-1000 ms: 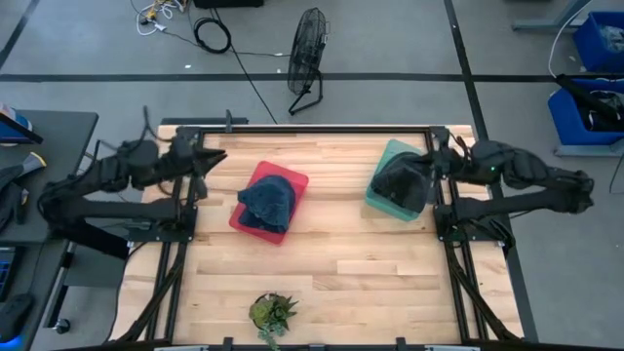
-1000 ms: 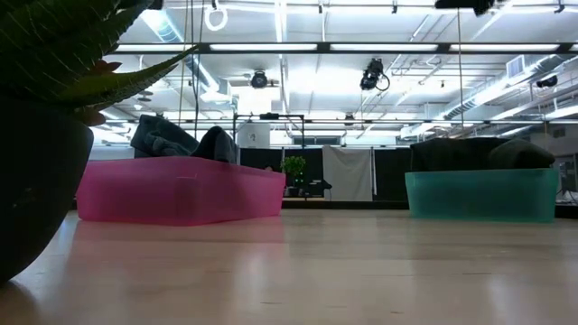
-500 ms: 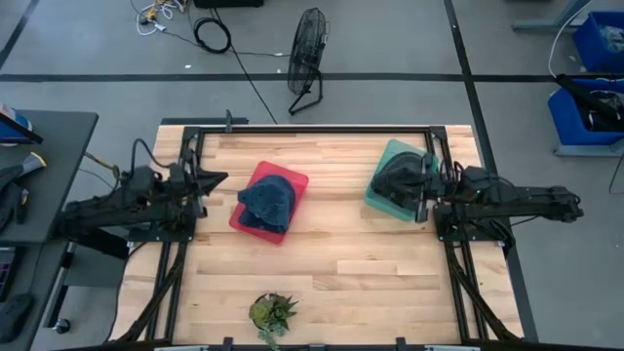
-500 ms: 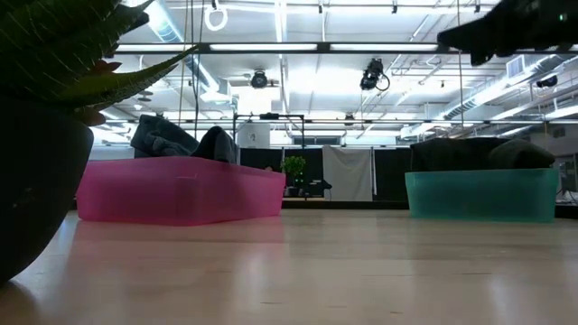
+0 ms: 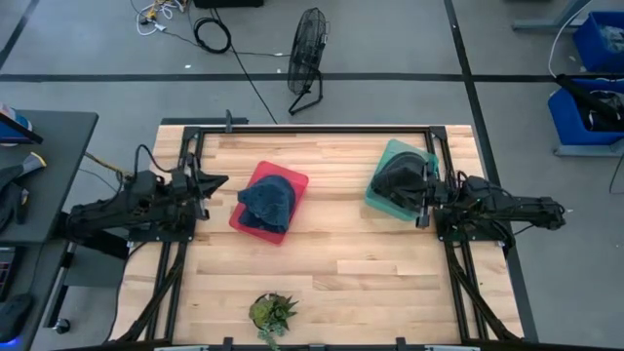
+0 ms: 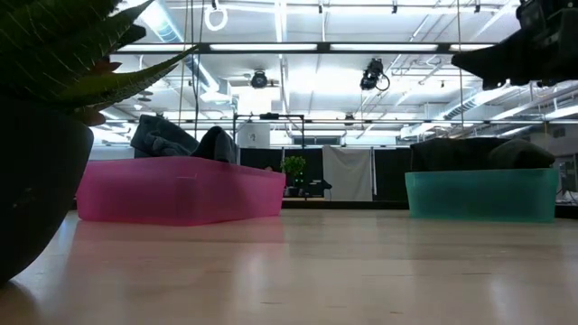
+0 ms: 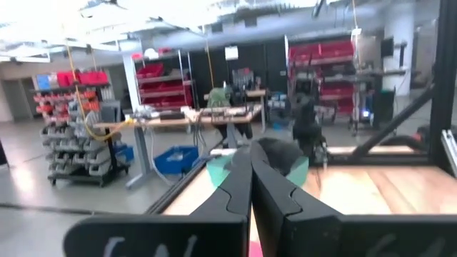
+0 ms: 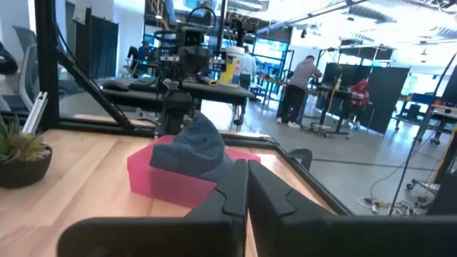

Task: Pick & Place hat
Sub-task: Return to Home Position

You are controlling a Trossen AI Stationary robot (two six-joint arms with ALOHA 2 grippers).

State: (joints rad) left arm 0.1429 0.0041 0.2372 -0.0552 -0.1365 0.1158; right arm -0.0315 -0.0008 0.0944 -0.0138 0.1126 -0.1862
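A blue-grey hat [image 5: 266, 202] lies heaped in a pink bin [image 5: 295, 181] left of the table's middle; the right wrist view shows that hat [image 8: 193, 148] and bin [image 8: 153, 173] too. A dark hat [image 5: 398, 177] fills a teal bin [image 5: 392, 149] near the right edge, also the teal bin [image 7: 298, 168] in the left wrist view. My left gripper [image 5: 221, 179] is shut, left of the pink bin. My right gripper [image 5: 420, 198] is shut, at the teal bin's near right side, above it in the low view [image 6: 459, 60].
A small potted plant [image 5: 272, 312] stands near the table's near edge, large in the low view [image 6: 45, 117]. A black frame [image 5: 312, 128] runs around the tabletop. Bare wood [image 5: 341, 263] spans the room between the bins and the plant. People stand in the room behind.
Both arms have come down and folded low at their sides of the table. The left gripper has moved toward the near edge, beside the pink bin. The right gripper has dropped beside the teal bin, coming into the low view. Hats and bins stayed put.
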